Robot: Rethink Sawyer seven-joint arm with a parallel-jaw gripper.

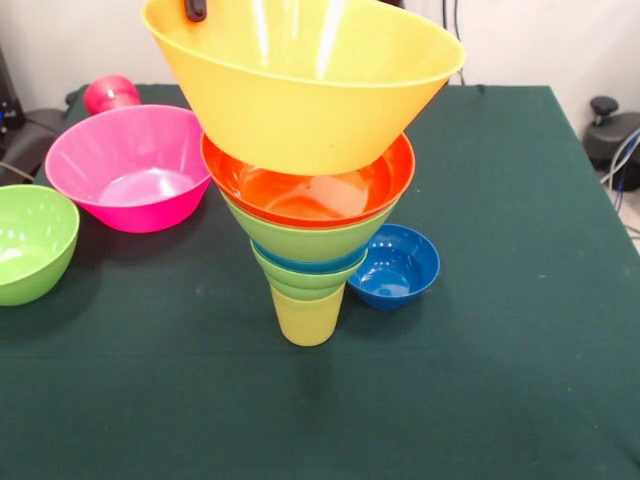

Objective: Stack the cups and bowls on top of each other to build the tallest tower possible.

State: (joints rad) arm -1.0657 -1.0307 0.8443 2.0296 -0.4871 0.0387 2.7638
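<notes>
The gripper (pixel 195 9), fingers unreadable, sets the tilted yellow-orange bowl (pixel 305 85) onto the tower (pixel 310 235); next it needs levelling.

Tower (pixel 308 215): yellow cup (pixel 307 317) base upright on the surface, nested green, blue and orange-red bowls widening upward. Yellow bowl (pixel 305 90) tilted on top, its far rim at the claw (pixel 195 9). Pink bowl (pixel 135 165), green bowl (pixel 30 240), blue bowl (pixel 397 266) lie loose, below the claw.
</notes>
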